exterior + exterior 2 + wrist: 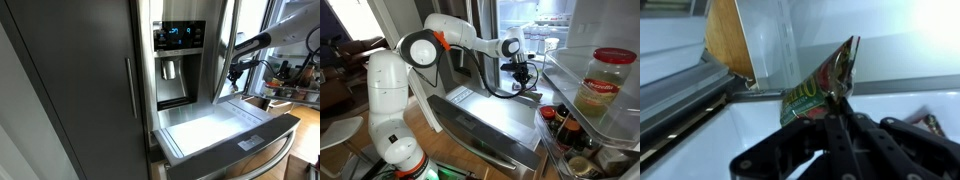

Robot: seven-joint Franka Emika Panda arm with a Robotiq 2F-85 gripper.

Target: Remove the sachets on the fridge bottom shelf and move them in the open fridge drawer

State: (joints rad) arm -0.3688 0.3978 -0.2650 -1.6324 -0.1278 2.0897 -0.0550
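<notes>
In the wrist view my gripper (pixel 840 108) is shut on a sachet (pixel 820 88), a flat packet with yellow, green and red print that sticks up from the fingertips. It hangs over the bright white inside of the fridge drawer (pixel 750 135). A small dark-marked object (pixel 932 122) lies at the right edge; I cannot tell if it is another sachet. In both exterior views the gripper (pixel 236 70) (pixel 523 75) is at the open fridge, above the back of the pulled-out fridge drawer (pixel 215 128) (pixel 470 100). The sachet is too small to make out there.
The deeper steel drawer front (pixel 262 150) sits below the fridge drawer. The closed door carries a water dispenser (pixel 172 70). The open door's shelves hold a large jar (pixel 605 85) and bottles (pixel 560 125). The brown wooden floor shows at the upper left of the wrist view.
</notes>
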